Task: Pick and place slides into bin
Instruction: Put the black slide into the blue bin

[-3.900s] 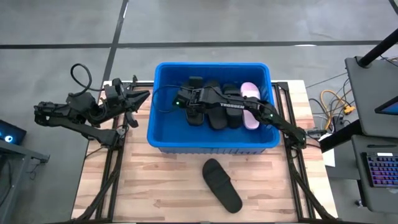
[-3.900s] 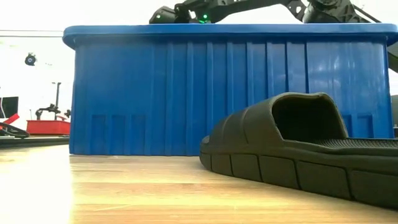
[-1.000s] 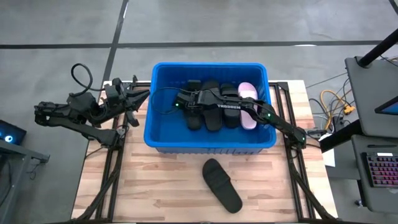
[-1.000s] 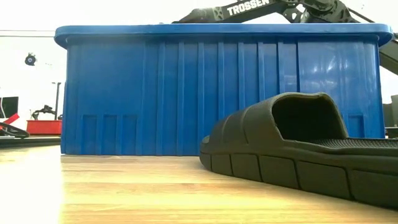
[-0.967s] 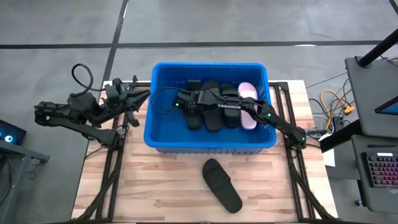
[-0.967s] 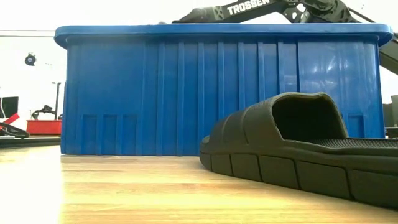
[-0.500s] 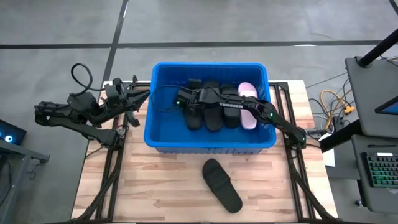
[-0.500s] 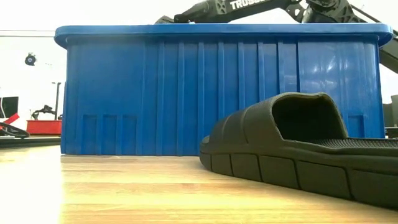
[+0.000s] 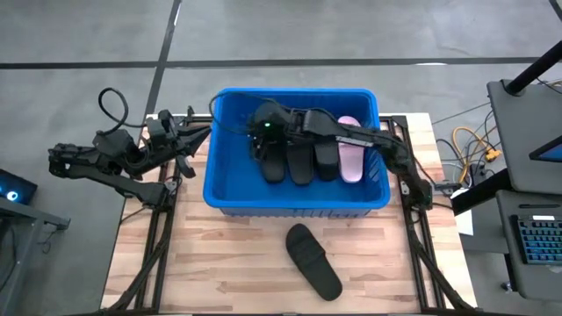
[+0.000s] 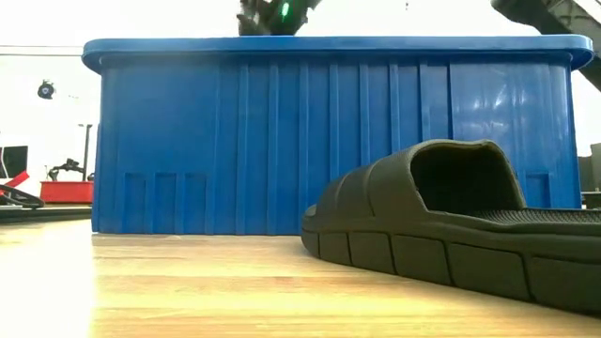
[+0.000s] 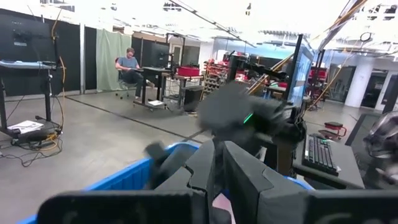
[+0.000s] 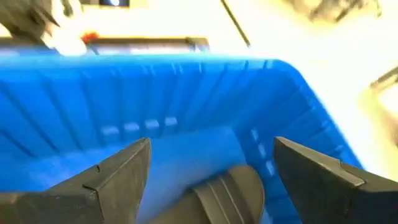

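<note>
Left gripper, clenched, is held up over the desk's left part; right gripper, released, reaches over the bin holding slides, one black slide near the desk's front edge.

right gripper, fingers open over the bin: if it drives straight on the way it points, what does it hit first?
Likely the black slide just ahead of the right gripper, then the bin floor and far wall; depth is unclear.
</note>
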Robot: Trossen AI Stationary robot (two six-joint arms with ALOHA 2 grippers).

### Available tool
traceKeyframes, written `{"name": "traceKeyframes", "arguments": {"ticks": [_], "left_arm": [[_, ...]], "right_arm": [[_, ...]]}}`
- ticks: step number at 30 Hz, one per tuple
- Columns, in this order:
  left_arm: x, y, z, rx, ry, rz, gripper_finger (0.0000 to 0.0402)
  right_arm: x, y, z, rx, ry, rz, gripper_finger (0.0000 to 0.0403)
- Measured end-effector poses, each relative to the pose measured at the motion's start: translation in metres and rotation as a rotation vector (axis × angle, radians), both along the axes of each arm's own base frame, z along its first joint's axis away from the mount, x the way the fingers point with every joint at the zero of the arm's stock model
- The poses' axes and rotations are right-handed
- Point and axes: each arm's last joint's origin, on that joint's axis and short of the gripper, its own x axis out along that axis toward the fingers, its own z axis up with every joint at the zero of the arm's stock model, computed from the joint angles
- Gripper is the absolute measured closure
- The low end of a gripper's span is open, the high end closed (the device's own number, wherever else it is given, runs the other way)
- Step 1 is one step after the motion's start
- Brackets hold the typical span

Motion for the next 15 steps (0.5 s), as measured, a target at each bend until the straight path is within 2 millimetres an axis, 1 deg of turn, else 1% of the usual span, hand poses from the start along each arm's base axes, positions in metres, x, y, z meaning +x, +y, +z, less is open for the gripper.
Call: {"name": "traceKeyframes", "arguments": {"ticks": [4, 6, 10, 15], "left_arm": [[-0.001, 0.0, -0.001, -0.057, -0.026, -0.011, 0.0381], [-0.001, 0.0, -0.002, -0.084, -0.031, -0.018, 0.0381], [-0.002, 0.0, -0.004, -0.083, -0.017, -0.017, 0.0381], [-0.001, 0.0, -0.004, -0.083, -0.015, -0.017, 0.0381]], "right_arm": [[-0.022, 0.023, 0.041, 0.001, -0.076, 0.036, 0.0077], [-0.039, 0.038, 0.06, 0.001, -0.076, 0.063, 0.0077], [-0.077, 0.07, 0.101, 0.009, -0.138, 0.127, 0.0077], [-0.118, 0.11, 0.137, 0.059, -0.222, 0.209, 0.0077]]}}
